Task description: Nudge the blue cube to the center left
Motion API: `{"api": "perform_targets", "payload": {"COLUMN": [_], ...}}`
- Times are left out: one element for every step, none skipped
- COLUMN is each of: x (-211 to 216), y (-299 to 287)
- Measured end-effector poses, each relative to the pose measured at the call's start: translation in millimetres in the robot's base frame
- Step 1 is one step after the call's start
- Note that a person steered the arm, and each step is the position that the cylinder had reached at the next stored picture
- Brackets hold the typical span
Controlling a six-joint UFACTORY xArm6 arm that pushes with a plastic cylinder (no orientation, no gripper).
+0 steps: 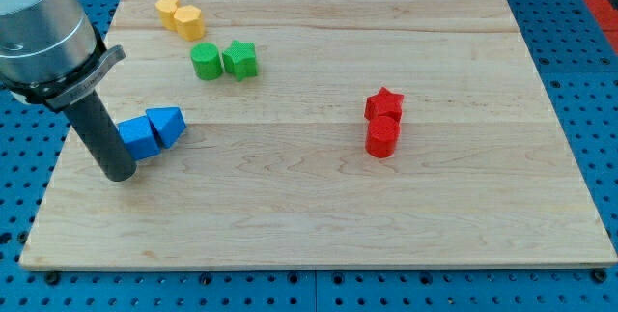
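Resting on the wooden board [319, 206] near its left edge, my tip [120, 174] stands just beside the blue cube [139, 138], on the cube's left and slightly toward the view's bottom; whether rod and cube actually touch I cannot tell. The rod has no jaws to open or close and grips nothing: it is a plain dark cylinder coming down from the grey arm housing at the view's top left corner.

The blue cube lies close to the board's left edge, about midway between the top and bottom edges. Touching its right side is a blue triangular block [168, 125], set a little nearer the top edge.

Near the top left corner two yellow blocks sit pressed together: a yellow block [169, 9] closest to the top edge and a yellow hexagonal block [190, 23] just right and below it. Below those, a green cylinder [206, 62] and a green star [240, 59] sit side by side, touching or nearly so.

Right of the board's middle, well apart from everything else, a red star [384, 104] sits against a red block [382, 137], the star nearer the top edge.

The board lies on a blue perforated table [579, 51].
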State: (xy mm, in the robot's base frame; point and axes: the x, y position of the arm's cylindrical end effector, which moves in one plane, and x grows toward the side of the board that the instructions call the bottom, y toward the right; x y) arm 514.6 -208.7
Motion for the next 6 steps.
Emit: {"api": "perform_targets", "payload": {"x": [-1, -1, -2, -33, -54, -54], "y": [0, 0, 10, 10, 24, 56]}}
